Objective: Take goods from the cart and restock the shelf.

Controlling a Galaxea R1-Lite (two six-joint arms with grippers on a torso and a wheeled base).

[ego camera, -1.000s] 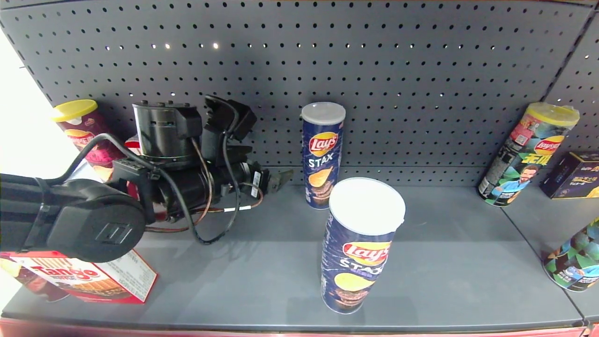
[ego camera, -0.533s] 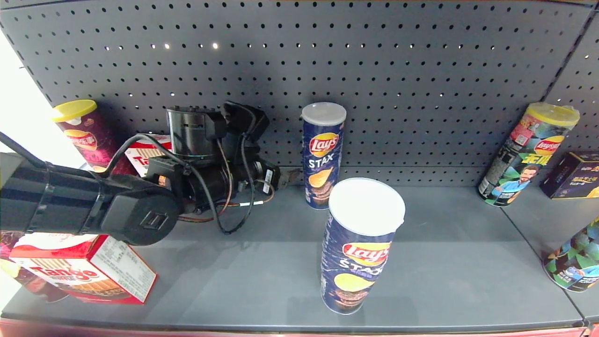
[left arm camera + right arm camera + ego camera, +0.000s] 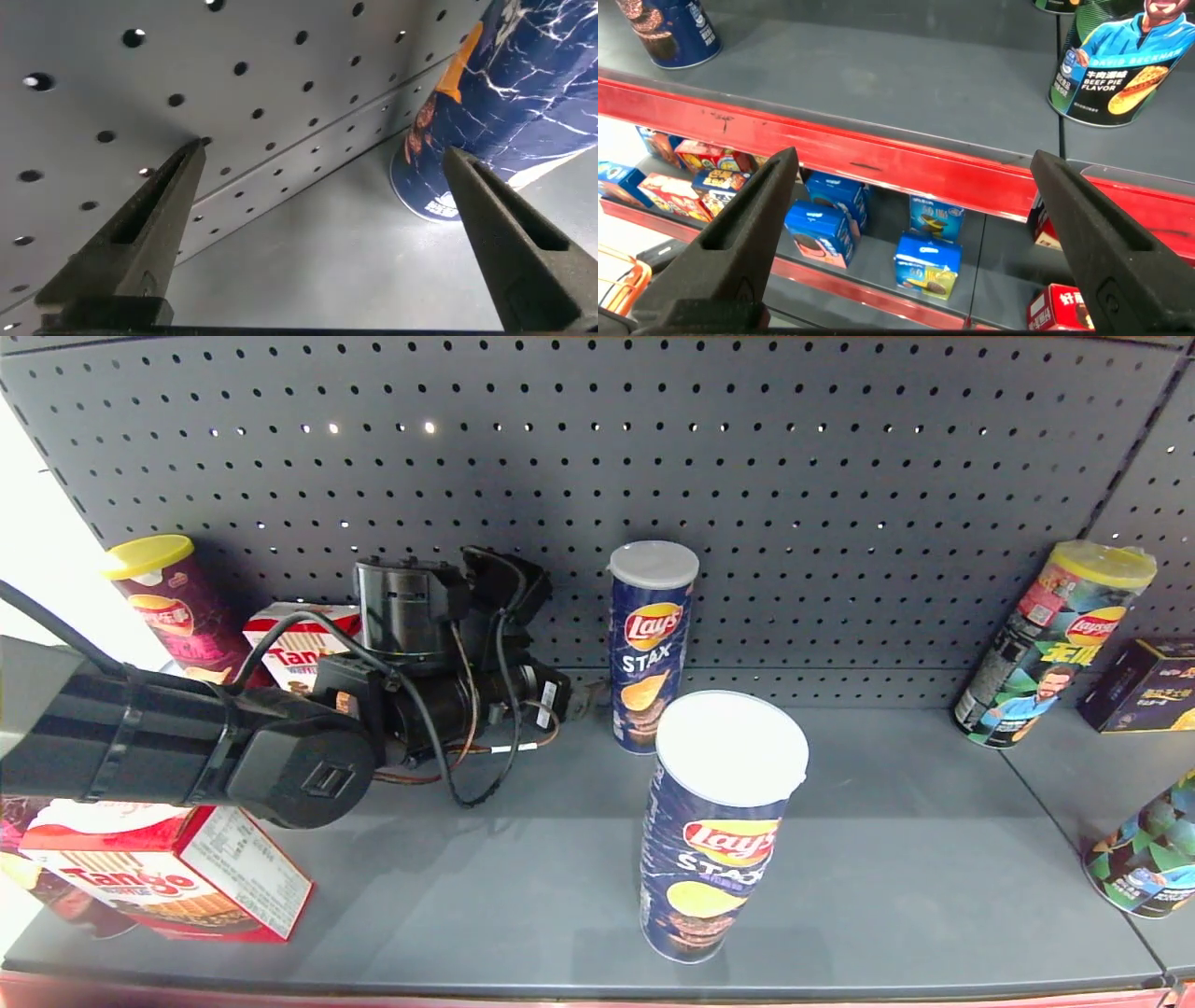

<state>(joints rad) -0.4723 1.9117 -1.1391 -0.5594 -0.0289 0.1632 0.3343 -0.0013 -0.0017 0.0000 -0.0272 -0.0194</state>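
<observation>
Two tall blue chip cans with white lids stand on the grey shelf: one at the back against the pegboard, one nearer the front. My left gripper lies low on the shelf, its tip right beside the back can's base. In the left wrist view the left gripper is open with nothing between its fingers, and the back can stands just off one finger. My right gripper hangs open and empty in front of the shelf's red front edge.
On the left are a maroon can with a yellow lid, a red wafer box at the back and another at the front. A green can, a dark box and another can stand at the right.
My left arm has slid to the right along the back of the shelf up to the back blue can. That can has shifted slightly to the right.
</observation>
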